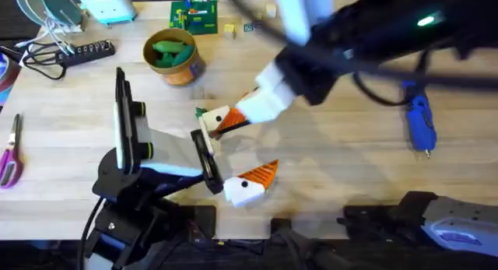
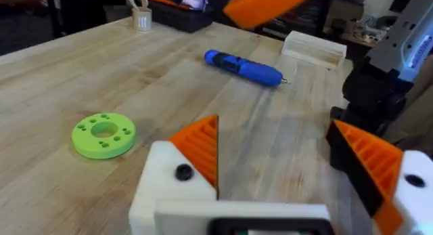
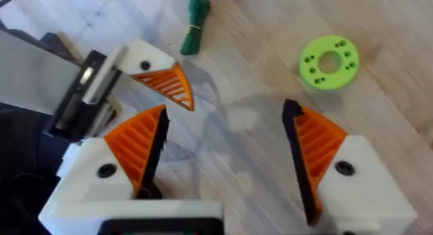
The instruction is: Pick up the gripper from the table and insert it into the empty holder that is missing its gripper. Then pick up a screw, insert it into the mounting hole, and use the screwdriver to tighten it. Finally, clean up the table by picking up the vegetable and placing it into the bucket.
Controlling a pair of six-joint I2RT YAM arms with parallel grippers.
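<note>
Overhead, our blurred right arm hides much of the table (image 1: 350, 153).
We see both grippers spread and empty: right gripper (image 3: 226, 160) near the vegetable (image 3: 195, 22), left gripper (image 2: 284, 160) facing the screwdriver (image 2: 245, 68); the bucket (image 1: 176, 56) stands apart.

Both arms are black-bodied with white plastic parts. The left gripper (image 2: 270, 177) has white blocky fingers (image 2: 169, 184) faced with orange ribbed wedge pads, each block carrying one dark screw. The right gripper (image 3: 226, 164) matches: white blocks, orange ribbed pads (image 3: 318, 143), black backing edges, dark screws. A green light glows on the arm at the overhead view's upper right.
</note>
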